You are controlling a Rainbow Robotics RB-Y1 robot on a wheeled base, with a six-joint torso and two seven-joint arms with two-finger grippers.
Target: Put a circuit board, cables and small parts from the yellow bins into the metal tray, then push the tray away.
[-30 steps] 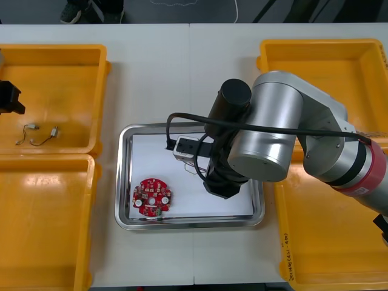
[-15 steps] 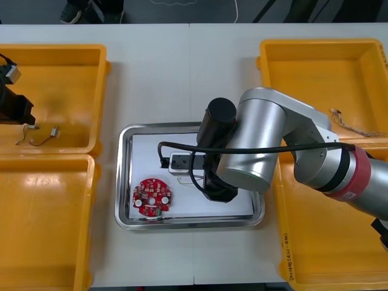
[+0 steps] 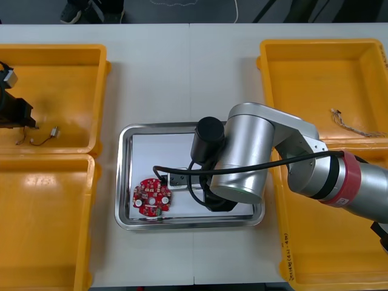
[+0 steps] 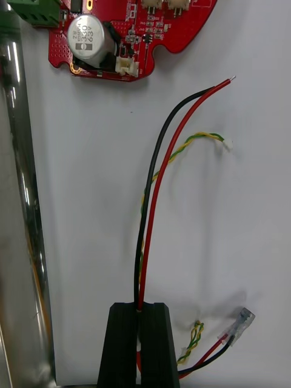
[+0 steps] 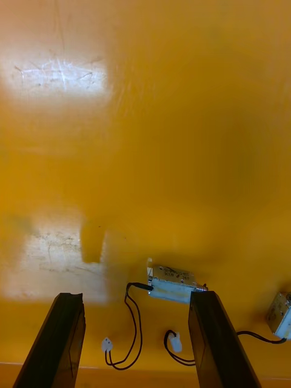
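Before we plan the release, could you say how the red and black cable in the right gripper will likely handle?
Probably springy rather than limp: the red and black cable holds a smooth arc out of the shut right gripper over the tray. Likely light, being thin. The thinner yellow twisted cable beside it may snag.

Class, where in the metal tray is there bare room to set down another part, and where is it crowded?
Free: the shiny metal tray's white floor between its far rim and the round red circuit board. Crowded: beside the board, where the right gripper holds red, black and yellow cables. The left gripper hovers open in the far left yellow bin.
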